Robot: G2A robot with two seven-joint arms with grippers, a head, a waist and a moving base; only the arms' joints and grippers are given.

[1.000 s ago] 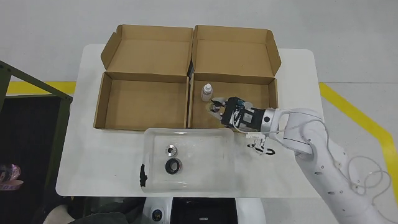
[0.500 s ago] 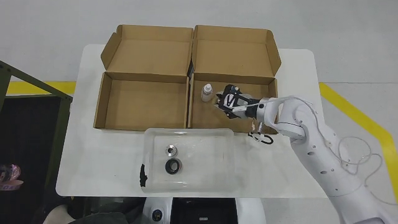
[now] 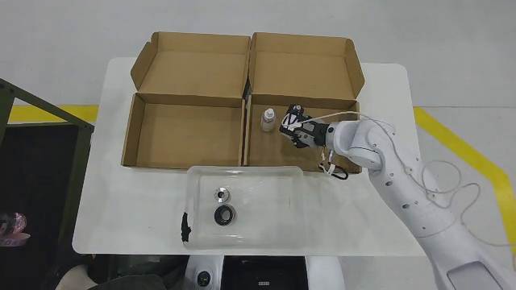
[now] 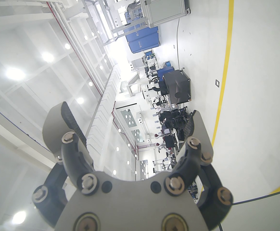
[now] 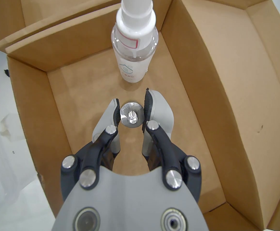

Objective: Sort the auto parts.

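Your right gripper (image 5: 131, 111) has moved lower in the right cardboard box (image 5: 226, 73), clamped on a round metal part (image 5: 131, 118) beside the upright spray bottle (image 5: 135, 37). Another metal part (image 3: 222, 195) and a dark ring (image 3: 224, 215) lie in the bin. Your left gripper (image 4: 129, 116) gapes.

Bottle (image 5: 134, 37) (upright) stands just beyond the fingers (image 5: 160, 109).

A white table (image 3: 97, 209) carries three things. Two open cardboard boxes sit side by side toward its far side, the left box (image 3: 185, 137) and the right box (image 3: 270, 151) touching along their inner walls, each with its lid folded back. A clear plastic bin (image 3: 270, 205) rests at the near edge, just in front of where the boxes meet
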